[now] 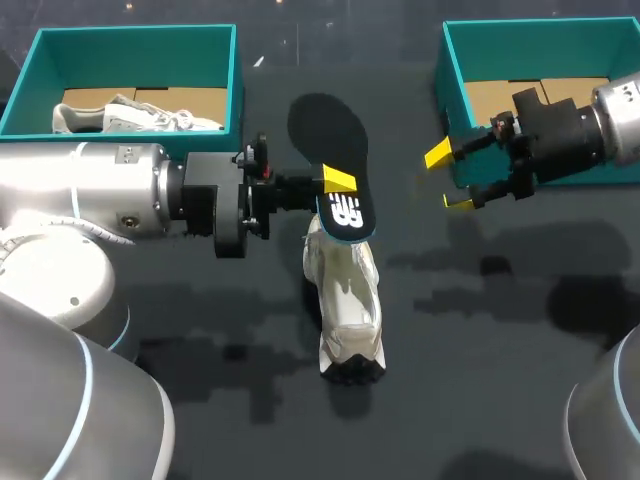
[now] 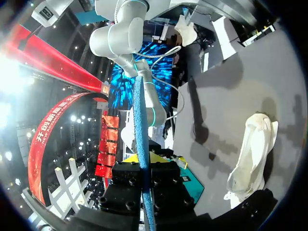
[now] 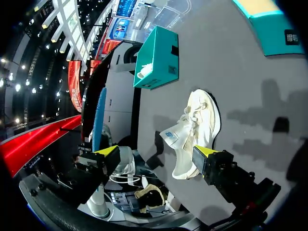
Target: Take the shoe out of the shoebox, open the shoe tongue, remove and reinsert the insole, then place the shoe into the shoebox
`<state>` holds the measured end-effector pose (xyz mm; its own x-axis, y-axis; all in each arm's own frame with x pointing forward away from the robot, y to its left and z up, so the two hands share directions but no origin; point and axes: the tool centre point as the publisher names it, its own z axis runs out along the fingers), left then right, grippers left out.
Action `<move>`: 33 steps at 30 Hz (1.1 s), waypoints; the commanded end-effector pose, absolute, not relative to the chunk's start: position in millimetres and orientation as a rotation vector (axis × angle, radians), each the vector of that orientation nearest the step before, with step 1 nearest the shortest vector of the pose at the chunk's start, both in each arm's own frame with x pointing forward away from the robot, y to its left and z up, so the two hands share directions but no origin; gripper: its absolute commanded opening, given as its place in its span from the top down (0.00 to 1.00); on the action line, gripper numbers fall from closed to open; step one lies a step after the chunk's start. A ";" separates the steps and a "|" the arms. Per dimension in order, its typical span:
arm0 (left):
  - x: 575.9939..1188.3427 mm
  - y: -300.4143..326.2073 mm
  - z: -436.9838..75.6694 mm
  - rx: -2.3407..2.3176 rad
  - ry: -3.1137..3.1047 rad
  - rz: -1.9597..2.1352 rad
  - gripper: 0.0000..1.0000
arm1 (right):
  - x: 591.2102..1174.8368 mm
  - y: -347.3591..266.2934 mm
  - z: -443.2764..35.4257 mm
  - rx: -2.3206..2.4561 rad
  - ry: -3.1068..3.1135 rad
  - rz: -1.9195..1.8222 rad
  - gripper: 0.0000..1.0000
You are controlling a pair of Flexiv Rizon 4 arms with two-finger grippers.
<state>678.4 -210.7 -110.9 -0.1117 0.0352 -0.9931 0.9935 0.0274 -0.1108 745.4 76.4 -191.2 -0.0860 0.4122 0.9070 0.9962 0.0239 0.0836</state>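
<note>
Left gripper (image 1: 338, 190): clamping narrowly on the insole, both yellow tips pressing its flat faces from two sides.
Insole (image 1: 330, 140): dark with a blue edge, standing out past the left fingertips. In the left wrist view it is showing edge-on as a thin blue strip running straight ahead between the fingers.
Shoe (image 1: 348, 300): white, lying on the dark table (image 1: 480, 380), outside both boxes. It is sitting just under and ahead of the left fingertips in the head view. In the left wrist view it is lying off to one side of the gripper, clear of the fingers. Whether the insole's lower end is touching the shoe, I cannot tell.
Right gripper (image 1: 448, 178): fingers standing wide apart, gripping nothing, hovering just in front of the right shoebox (image 1: 448, 80).
Shoe versus right gripper: lying ahead of the spread fingers in the right wrist view, well apart from both tips, with the insole and the left gripper beyond one finger.
Left shoebox (image 1: 236, 90): teal, sitting behind the left arm and near the left gripper, a second pale shoe (image 1: 130, 115) lying inside it.
Right shoebox: teal, showing a brown cardboard floor.
</note>
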 end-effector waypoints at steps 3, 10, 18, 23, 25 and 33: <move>684.9 -215.9 -111.7 1.174 1.322 -1.264 1.00 | 735.9 76.1 -190.8 -1.485 -1.583 -1.057 0.00; 690.9 -222.4 -137.0 1.221 1.304 -1.233 1.00 | 739.6 75.3 -185.8 -1.449 -1.554 -1.104 0.00; 706.7 -233.5 -164.1 1.300 1.246 -1.225 1.00 | 755.4 84.9 -168.4 -1.341 -1.457 -1.198 0.00; 716.7 -241.7 -161.7 1.274 1.235 -1.247 1.00 | 759.2 90.4 -168.8 -1.338 -1.456 -1.160 0.00; 716.7 -241.7 -161.7 1.274 1.235 -1.247 1.00 | 759.2 90.4 -168.8 -1.338 -1.456 -1.160 0.00; 716.9 -248.0 -168.7 1.287 1.238 -1.238 1.00 | 760.9 93.8 -169.1 -1.325 -1.447 -1.161 0.00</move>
